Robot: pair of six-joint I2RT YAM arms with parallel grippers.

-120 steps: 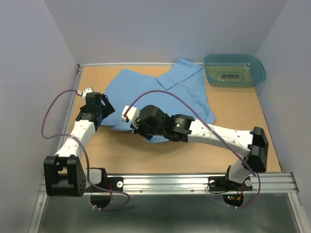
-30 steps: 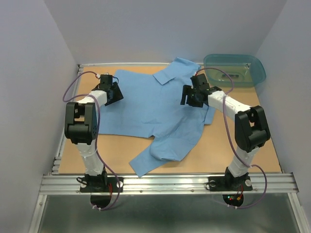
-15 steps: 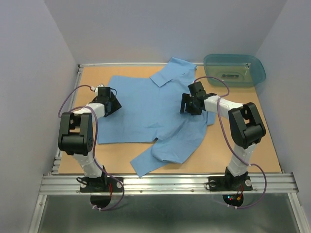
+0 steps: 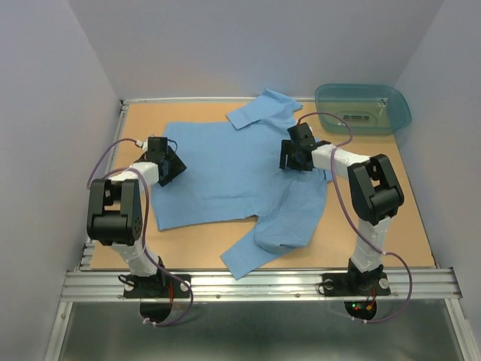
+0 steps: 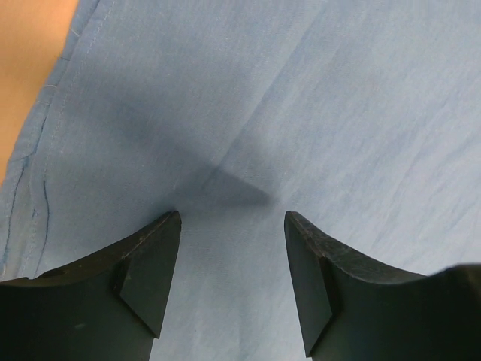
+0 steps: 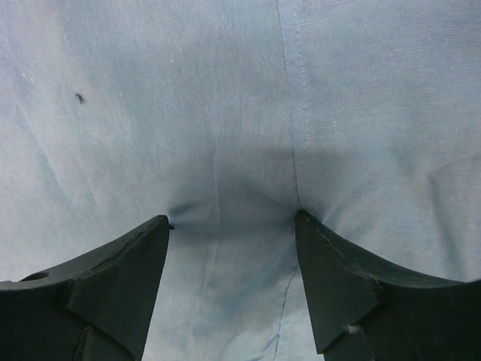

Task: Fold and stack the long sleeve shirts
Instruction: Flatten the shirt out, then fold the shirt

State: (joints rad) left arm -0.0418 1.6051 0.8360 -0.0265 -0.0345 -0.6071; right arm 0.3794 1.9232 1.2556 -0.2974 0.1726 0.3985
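One light blue long sleeve shirt [image 4: 225, 173] lies spread on the brown table, its collar [image 4: 259, 111] toward the right. A bunched sleeve [image 4: 274, 237] trails to the near edge. My left gripper [image 4: 170, 162] rests on the shirt's left side. In the left wrist view it [image 5: 232, 218] stands open, tips down on flat fabric [image 5: 316, 105] close to a hem. My right gripper [image 4: 294, 155] sits on the shirt's right side. It [image 6: 232, 219] is open too, and the cloth [image 6: 150, 98] puckers at both fingertips beside a seam. Nothing is pinched between either pair of jaws.
A translucent teal tub [image 4: 363, 109] stands at the far right corner, just behind the right arm. Bare table [image 4: 391, 210] shows to the right and at the near left. Walls enclose the left, far and right sides.
Both grippers have slid toward the near edge with their tips on the cloth. The shirt has shifted that way with them, and the trailing sleeve has moved nearer and to the right.
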